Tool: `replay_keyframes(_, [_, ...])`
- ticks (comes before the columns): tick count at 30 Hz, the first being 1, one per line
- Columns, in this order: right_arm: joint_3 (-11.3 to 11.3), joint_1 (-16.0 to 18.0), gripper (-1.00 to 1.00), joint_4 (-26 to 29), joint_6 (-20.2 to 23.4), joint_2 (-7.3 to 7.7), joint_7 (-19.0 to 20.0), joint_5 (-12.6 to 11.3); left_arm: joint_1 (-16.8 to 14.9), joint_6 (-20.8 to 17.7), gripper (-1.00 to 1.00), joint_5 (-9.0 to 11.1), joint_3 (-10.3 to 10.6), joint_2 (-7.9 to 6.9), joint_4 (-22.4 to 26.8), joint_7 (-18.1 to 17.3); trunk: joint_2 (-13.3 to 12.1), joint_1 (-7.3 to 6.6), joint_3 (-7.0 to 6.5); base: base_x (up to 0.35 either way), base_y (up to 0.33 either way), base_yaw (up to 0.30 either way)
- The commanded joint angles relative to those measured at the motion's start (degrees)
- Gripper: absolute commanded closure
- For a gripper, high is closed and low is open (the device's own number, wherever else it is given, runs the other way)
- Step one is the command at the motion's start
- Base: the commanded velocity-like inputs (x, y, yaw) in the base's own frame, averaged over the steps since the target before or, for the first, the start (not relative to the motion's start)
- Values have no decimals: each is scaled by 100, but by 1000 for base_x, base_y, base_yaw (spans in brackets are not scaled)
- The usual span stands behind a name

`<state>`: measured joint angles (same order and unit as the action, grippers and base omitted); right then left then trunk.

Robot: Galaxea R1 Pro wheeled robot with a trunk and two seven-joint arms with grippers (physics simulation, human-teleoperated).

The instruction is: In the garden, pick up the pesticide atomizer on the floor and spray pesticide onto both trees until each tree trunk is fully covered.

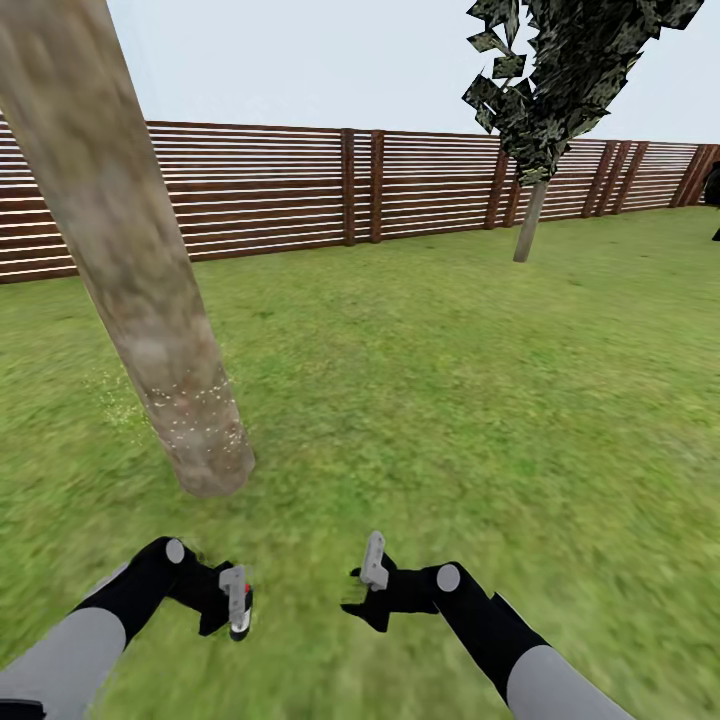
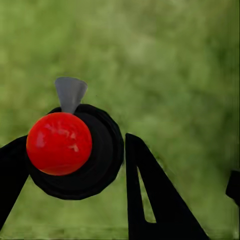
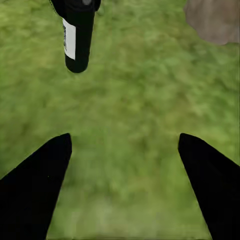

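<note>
Left gripper (image 2: 75, 165) seemingly grips atomizer (image 2: 59, 143) over grass (image 1: 450, 380).

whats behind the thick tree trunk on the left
Behind the tree trunk runs the slatted wooden fence past the grass. The trunk hides part of it.

Tree trunk (image 1: 130, 270) top cut off; far tree (image 1: 560, 80) crown too.
</note>
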<state>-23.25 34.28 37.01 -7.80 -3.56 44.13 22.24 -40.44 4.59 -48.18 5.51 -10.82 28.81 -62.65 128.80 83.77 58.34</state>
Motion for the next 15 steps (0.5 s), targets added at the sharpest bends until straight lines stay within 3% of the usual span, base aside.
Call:
replay_keyframes(1, [4,0,-100,-11,2,2,-10,0,3,-4,100,27,-6,-156,-2,-13,0,0,0,0,0,0])
replay_keyframes(3, [23,0,-100,-126,-1,40,-48,-2,8,-20,100,72,-30,-490,-11,22,0,0,0,0,0,0])
replay_keyframes(4, [23,-2,-100,-292,-6,104,-169,-5,9,-24,100,124,-150,-617,-43,65,0,0,0,0,0,0])
replay_keyframes(5, [23,-5,-100,-531,-10,151,-536,-16,9,-23,100,203,-386,-683,-201,202,0,0,0,0,0,0])
replay_keyframes(6, [23,-11,-100,-857,-15,178,-1145,-33,10,-17,100,268,-644,-714,-499,506,0,0,0,0,0,0])
replay_keyframes(8, [23,-16,-100,-1783,-18,152,-2728,-186,10,-4,100,482,-1176,-723,-1330,1718,0,0,0,0,0,0])
replay_keyframes(9, [27,-19,-100,-2370,-28,91,-3893,-706,13,35,100,849,-1534,-721,-2060,2900,0,0,0,0,0,0])
replay_keyframes(10, [29,-22,-100,-2609,-71,51,-4375,-1184,38,110,100,1176,-1682,-713,-2383,3540,0,0,0,0,0,0])
replay_keyframes(11, [30,-33,-100,-2798,-271,40,-4798,-1908,236,354,100,1735,-1787,-687,-2604,4298,0,0,0,0,0,0])
replay_keyframes(12, [31,-45,-100,-2884,-579,59,-4990,-2422,461,659,100,2306,-1837,-659,-2686,4875,0,0,0,0,0,0])
replay_keyframes(13, [31,-69,-100,-2918,-797,103,-5094,-2657,613,901,100,2758,-1853,-646,-2715,5231,0,0,0,0,0,0])
replay_keyframes(14, [31,-236,-100,-2939,-1157,183,-5495,-2832,912,1375,100,3552,-1865,-637,-2734,5665,0,0,0,0,0,0])
replay_keyframes(15, [31,-360,-100,-2947,-1428,203,-5767,-2874,1068,1645,100,3907,-1868,-639,-2733,5776,0,0,0,0,0,0])
